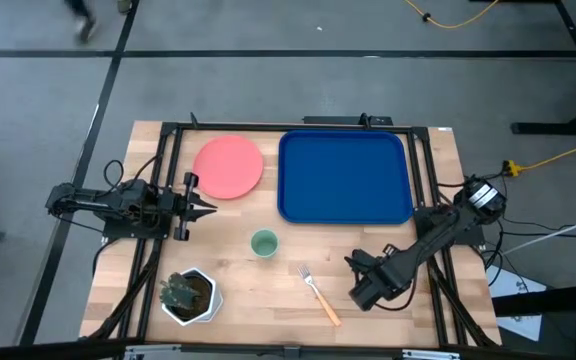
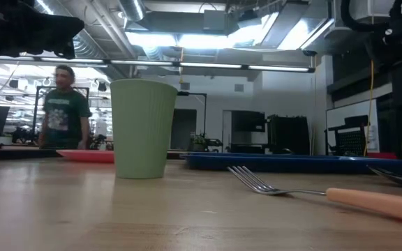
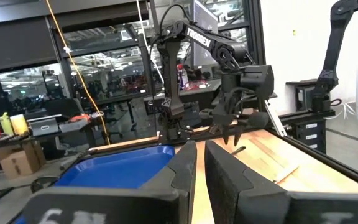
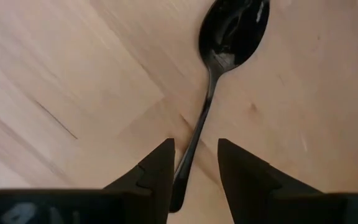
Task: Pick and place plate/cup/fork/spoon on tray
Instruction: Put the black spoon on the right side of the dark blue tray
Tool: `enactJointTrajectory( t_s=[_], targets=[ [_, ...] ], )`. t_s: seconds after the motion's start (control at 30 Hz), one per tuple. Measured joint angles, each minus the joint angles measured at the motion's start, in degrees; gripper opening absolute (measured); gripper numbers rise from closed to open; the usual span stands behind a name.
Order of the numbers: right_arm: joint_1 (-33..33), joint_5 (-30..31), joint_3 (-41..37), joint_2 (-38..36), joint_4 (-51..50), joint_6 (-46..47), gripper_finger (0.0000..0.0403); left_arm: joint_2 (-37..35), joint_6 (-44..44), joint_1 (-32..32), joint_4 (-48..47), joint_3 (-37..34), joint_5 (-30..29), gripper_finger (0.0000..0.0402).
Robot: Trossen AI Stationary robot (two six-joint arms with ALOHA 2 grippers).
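Observation:
The dark spoon (image 4: 229,37) lies flat on the wooden table near its right front, its bowl away from my right gripper. My right gripper (image 4: 194,149) points down over the spoon's thin handle (image 4: 197,134), open, one finger on each side and not touching it; in the high view (image 1: 363,272) it hides the spoon. The tan-handled fork (image 1: 318,292) lies left of it. The pale green cup (image 1: 264,243) stands upright at mid-table. The coral plate (image 1: 228,167) lies flat at the far left beside the blue tray (image 1: 345,177). My left gripper (image 1: 203,208) is shut and empty, near the plate.
A white pot with a plant (image 1: 188,295) stands at the near left corner. Black frame rails run along the table's left, right and far sides. A person (image 2: 63,104) stands in the room beyond the table.

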Motion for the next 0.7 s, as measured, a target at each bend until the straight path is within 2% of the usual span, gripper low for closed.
enactJointTrajectory(
  t_s=[0.7],
  targets=[
    [-3.24,-3.13,-12.78,-0.57,13.18,-1.55,0.0127,0.00,0.08,0.00,-0.20,0.00,-0.20,0.0028]
  ],
)
